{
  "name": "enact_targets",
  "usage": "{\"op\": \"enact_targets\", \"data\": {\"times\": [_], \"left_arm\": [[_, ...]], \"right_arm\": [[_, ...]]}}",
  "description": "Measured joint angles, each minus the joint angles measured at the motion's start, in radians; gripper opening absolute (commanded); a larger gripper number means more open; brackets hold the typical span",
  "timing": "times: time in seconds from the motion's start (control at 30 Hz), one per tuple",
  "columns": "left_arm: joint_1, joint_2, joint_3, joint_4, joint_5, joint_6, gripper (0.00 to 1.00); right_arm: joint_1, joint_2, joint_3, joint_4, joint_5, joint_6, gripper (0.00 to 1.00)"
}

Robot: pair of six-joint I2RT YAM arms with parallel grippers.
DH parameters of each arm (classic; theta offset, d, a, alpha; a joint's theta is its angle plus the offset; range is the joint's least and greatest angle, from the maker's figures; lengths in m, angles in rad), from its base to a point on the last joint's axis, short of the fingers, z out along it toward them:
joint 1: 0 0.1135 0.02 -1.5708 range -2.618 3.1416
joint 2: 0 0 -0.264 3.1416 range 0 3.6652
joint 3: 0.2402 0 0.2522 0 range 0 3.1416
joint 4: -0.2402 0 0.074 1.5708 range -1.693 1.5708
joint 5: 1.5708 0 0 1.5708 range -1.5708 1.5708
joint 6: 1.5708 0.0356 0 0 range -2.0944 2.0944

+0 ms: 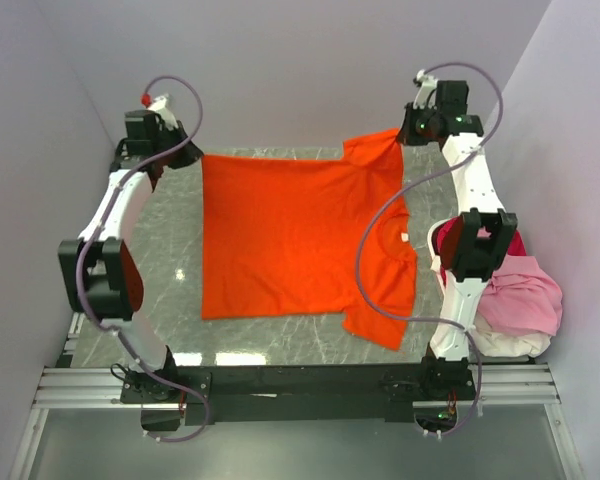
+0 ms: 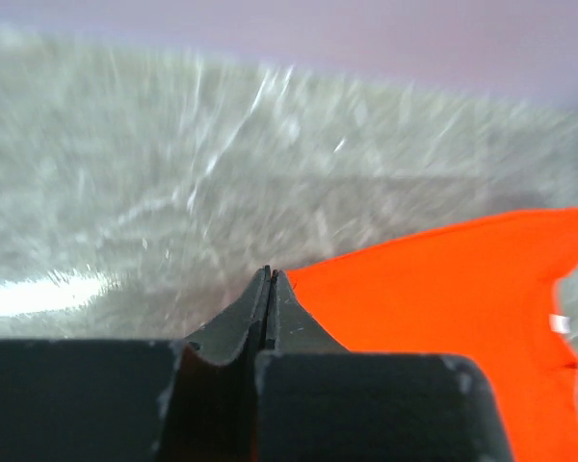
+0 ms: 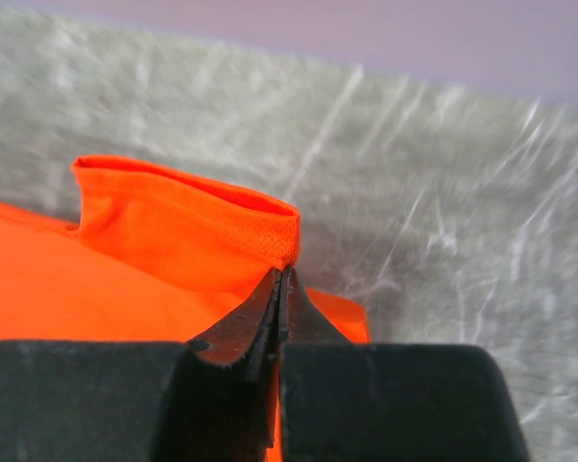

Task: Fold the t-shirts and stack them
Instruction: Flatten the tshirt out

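Step in hand, by judgement: spreading and squaring the orange shirt ahead of its first fold. The left gripper has its jaws pressed fully together, apparently on a corner of the hem. The cloth runs off to the right of its tips and is held up off the table. The right gripper is likewise clamped tight, pinching the rolled edge of a sleeve. That edge stands up in a small loop just left of its tips, with the body of the shirt below and to its left. Between the two tools the far edge is drawn fairly straight; the sleeve nearest the right arm's base lies skewed. The next move, as judged, calls for both grips to travel together with the edge kept taut, carrying it toward the arm bases without the cloth slipping. A pile of shirts, pink, white and dark red, sits heaped and unfolded outboard of the right arm. Surface: a table of grey marbled finish, glossy with glare, so cloth should slide easily. Room: plain pale walls close on three sides.
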Motion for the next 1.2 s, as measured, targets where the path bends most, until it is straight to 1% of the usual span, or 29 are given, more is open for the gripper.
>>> {"op": "enact_targets", "data": {"times": [0.13,0.43,0.6,0.73,0.9,1.07,1.13,1.2], "left_arm": [[0.007,-0.145,-0.006,0.028,-0.005,-0.019,0.00],[0.006,-0.541,-0.004,0.091,-0.027,-0.059,0.00],[0.006,-0.714,0.040,0.122,-0.037,-0.077,0.00],[0.006,-0.801,0.077,0.132,-0.036,-0.090,0.00],[0.006,-0.855,0.128,0.131,-0.037,-0.092,0.00],[0.006,-0.876,0.132,0.126,-0.038,-0.092,0.00],[0.006,-0.886,0.104,0.129,-0.045,-0.092,0.00],[0.006,-0.903,0.045,0.137,-0.053,-0.091,0.00]], "right_arm": [[0.000,-0.113,0.034,-0.013,-0.018,-0.009,0.00],[0.000,-0.425,0.120,-0.039,-0.025,-0.026,0.00],[-0.016,-0.619,0.183,-0.028,-0.027,0.003,0.00],[-0.045,-0.771,0.198,-0.008,-0.033,0.034,0.00],[-0.052,-0.874,0.228,0.009,-0.032,0.050,0.00],[-0.060,-0.895,0.226,0.027,-0.022,0.054,0.00],[-0.063,-0.884,0.205,0.026,-0.023,0.056,0.00],[-0.063,-0.871,0.169,0.031,-0.026,0.056,0.00]]}}
